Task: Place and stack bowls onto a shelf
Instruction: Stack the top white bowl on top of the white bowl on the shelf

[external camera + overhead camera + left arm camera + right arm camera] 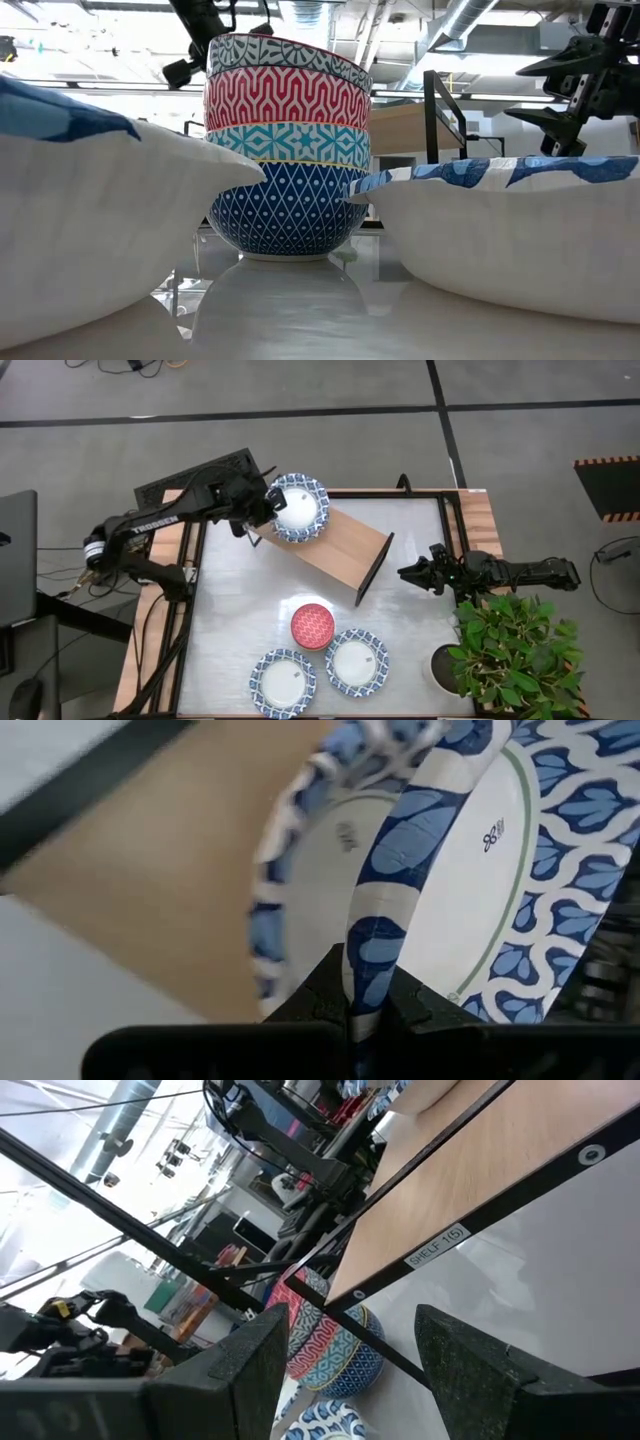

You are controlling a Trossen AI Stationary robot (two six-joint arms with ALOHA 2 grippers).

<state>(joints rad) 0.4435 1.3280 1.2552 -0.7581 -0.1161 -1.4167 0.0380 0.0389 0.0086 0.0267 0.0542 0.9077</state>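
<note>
White tabletop (240, 610) framed in black carries the light-wood shelf (335, 545), which stands as the landmark near its far edge. At the shelf's left end, the left gripper (262, 510) pinches the rim of a blue-rimmed white bowl (298, 507) above another like it (300, 890); off the shelf's right end, the right gripper (408, 572) hovers with fingers spread. In front of the shelf sit two more blue-rimmed white bowls (283, 682) (356, 662) touching the stack of smaller red-and-blue patterned bowls (312, 626).

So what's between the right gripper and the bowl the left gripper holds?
In the high view, the shelf lies between the right gripper and the bowl in the left gripper.
</note>
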